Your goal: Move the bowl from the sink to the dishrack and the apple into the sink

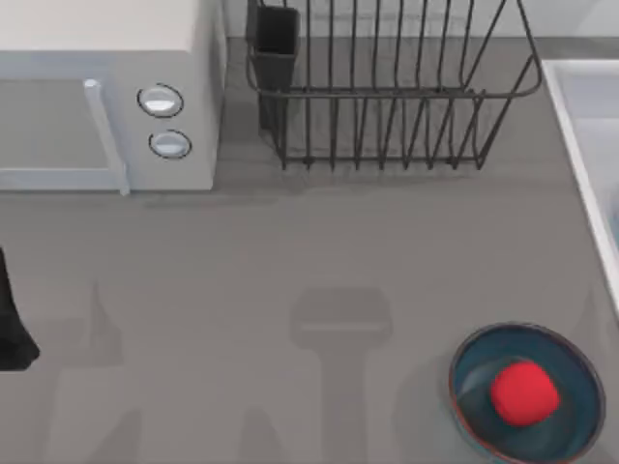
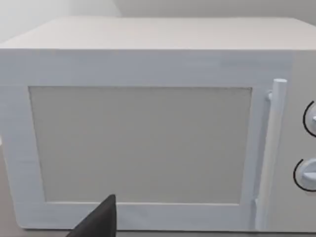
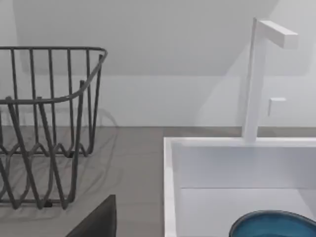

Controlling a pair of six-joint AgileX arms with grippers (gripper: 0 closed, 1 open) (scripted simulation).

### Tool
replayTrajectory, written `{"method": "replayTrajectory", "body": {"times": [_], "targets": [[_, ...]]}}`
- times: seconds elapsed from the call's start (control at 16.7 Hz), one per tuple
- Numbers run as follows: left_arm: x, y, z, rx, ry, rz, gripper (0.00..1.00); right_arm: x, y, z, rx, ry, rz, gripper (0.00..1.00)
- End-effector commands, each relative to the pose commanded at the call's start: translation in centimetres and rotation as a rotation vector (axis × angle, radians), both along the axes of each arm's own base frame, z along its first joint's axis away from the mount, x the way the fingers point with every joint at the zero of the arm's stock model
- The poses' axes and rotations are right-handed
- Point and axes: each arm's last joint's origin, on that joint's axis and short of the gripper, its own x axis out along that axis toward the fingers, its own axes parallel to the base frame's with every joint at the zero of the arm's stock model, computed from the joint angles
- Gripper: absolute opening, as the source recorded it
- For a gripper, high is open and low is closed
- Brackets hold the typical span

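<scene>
1. The left gripper (image 2: pixel 96 222) shows as a dark wedge low in the left wrist view. Whether it is spread or closed, I cannot tell.
2. Straight ahead of the left gripper stands a white microwave (image 2: pixel 143 143), with its door facing the gripper and a tall bar handle along one edge. Nothing is held.
3. In the top view, a dark piece of the left arm (image 1: pixel 12 319) sits at the left edge of the grey table (image 1: pixel 290 271), in front of the microwave and apart from it.
4. The right gripper (image 3: pixel 96 219) shows as a dark wedge low in the right wrist view. I cannot tell whether it is spread or closed, and it holds nothing.
5. Ahead of the right gripper lies the sink (image 3: pixel 170 187), white with a raised rim, and a white tap (image 3: pixel 254 84) rises from its far edge.
6. The bowl (image 3: pixel 274 224) sits inside the sink, at the end nearer the right gripper. Only the teal arc of its top shows.
7. The dishrack (image 1: pixel 387 97) stands at the back of the table, between the microwave and the sink, and its bars hold nothing. Its dark cutlery cup (image 1: pixel 276 43) is at the corner nearest the microwave. From the right gripper, the dishrack lies ahead and to the side away from the sink.
8. The apple (image 1: pixel 523 391) rests in a shallow dark-blue dish (image 1: pixel 571 425) at the front right of the table, just beside the sink's rim and well apart from the dishrack.
</scene>
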Motion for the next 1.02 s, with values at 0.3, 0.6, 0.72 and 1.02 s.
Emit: {"method": "replayTrajectory", "body": {"times": [0.3,0.6,0.72,1.02], "targets": [[0.0,0.0,0.0,0.000,0.000,0.000,1.00,0.0,-0.1,1.0,-0.013,0.027,-0.004,1.00],[0.0,0.0,0.0,0.000,0.000,0.000,1.00,1.3,-0.3,5.4,-0.065,0.199,-0.011,1.00],[0.0,0.0,0.0,0.000,0.000,0.000,1.00,2.8,-0.5,7.5,-0.087,0.315,-0.011,1.00],[0.0,0.0,0.0,0.000,0.000,0.000,1.00,9.9,-1.8,11.4,-0.119,0.682,-0.001,1.00]]}}
